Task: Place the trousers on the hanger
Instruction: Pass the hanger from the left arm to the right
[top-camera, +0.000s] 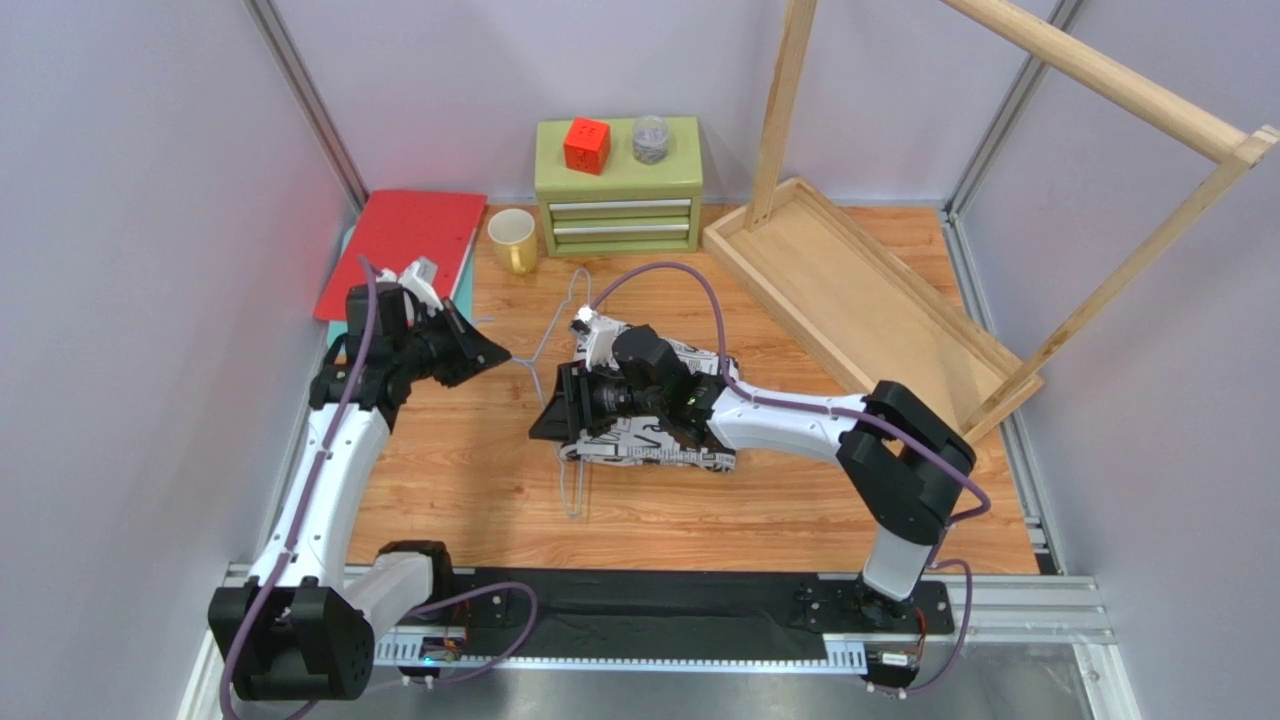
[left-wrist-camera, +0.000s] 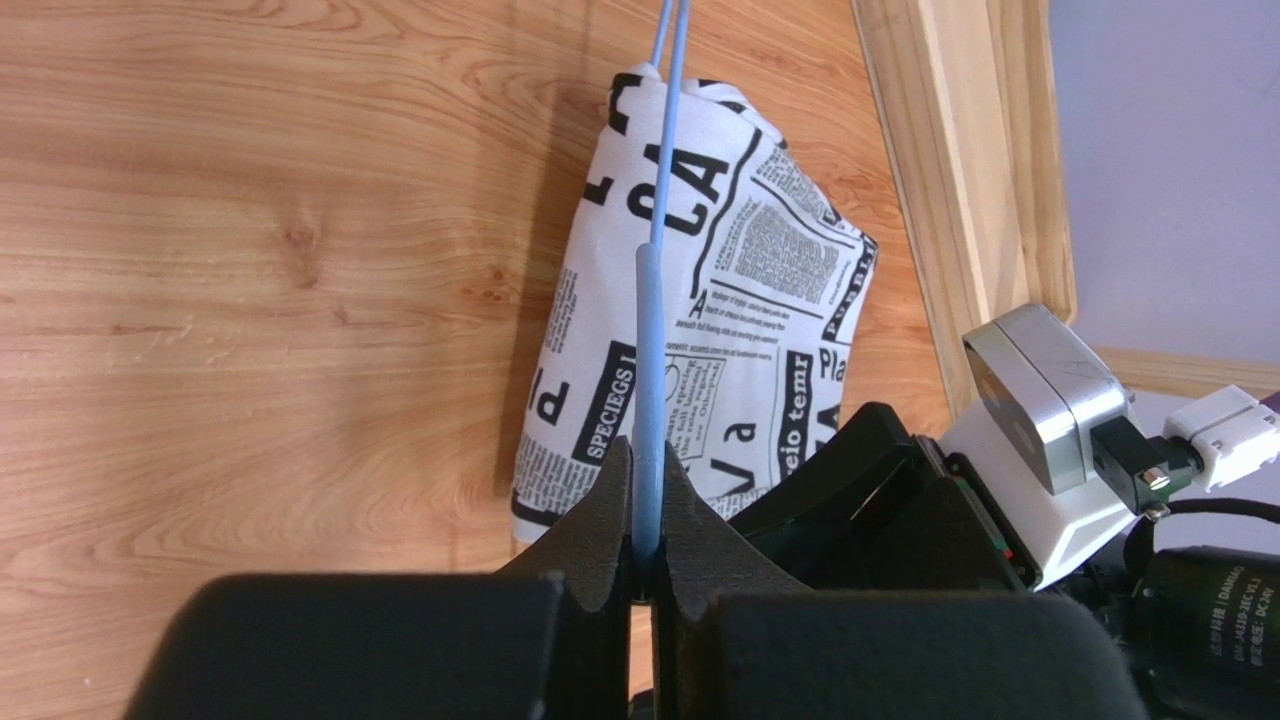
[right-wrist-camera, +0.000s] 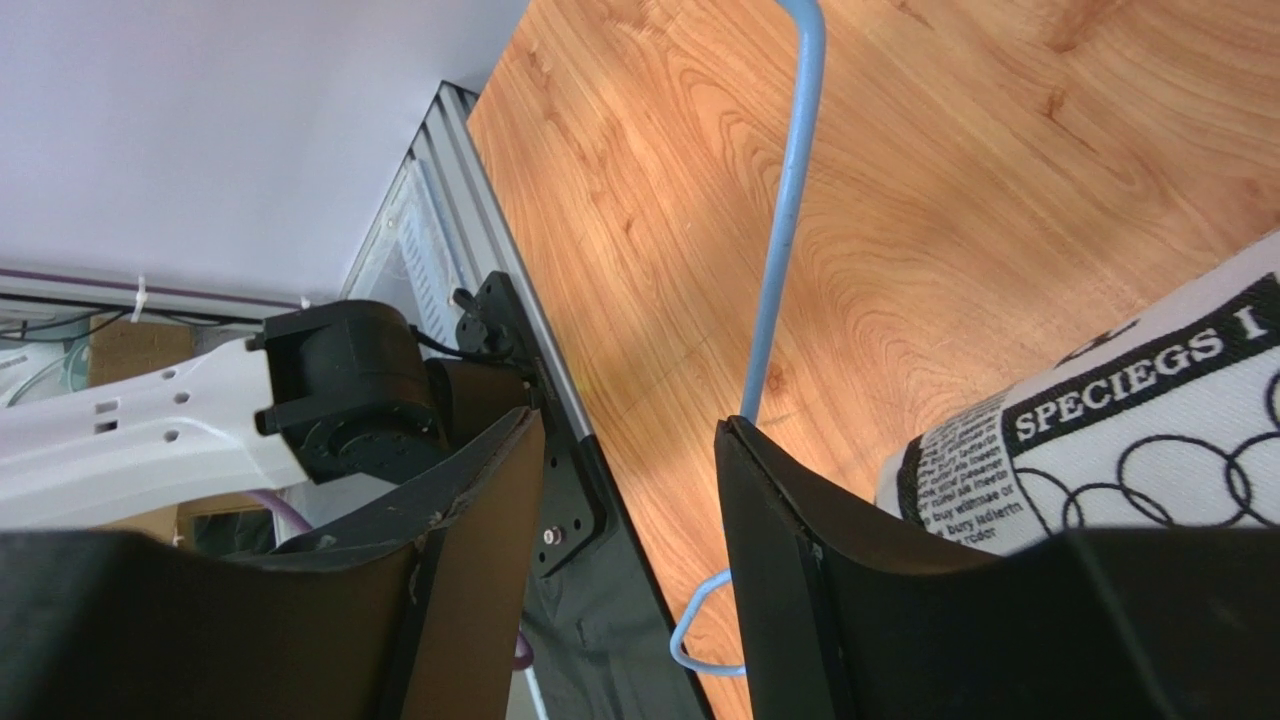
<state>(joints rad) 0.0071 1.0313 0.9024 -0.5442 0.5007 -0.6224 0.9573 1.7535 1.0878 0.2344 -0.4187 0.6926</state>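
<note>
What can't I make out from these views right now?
Top view: right arm covers most of the trousers; hanger too thin to trace.
Left wrist: hanger runs off the top edge; left hand hides the trousers' near end.
Right wrist: right hand and frame edge cut off the trousers.

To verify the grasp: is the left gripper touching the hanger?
Touching. The left wrist view shows the left gripper shut on the hanger wire, no gap.

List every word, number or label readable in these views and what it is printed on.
"SPECIEGS I": black band on the trousers, right wrist view.
"SPECIEGS": the trousers, left wrist view.
"CA": large headline letters on the trousers.
Column print on the trousers: too small to read.
</note>
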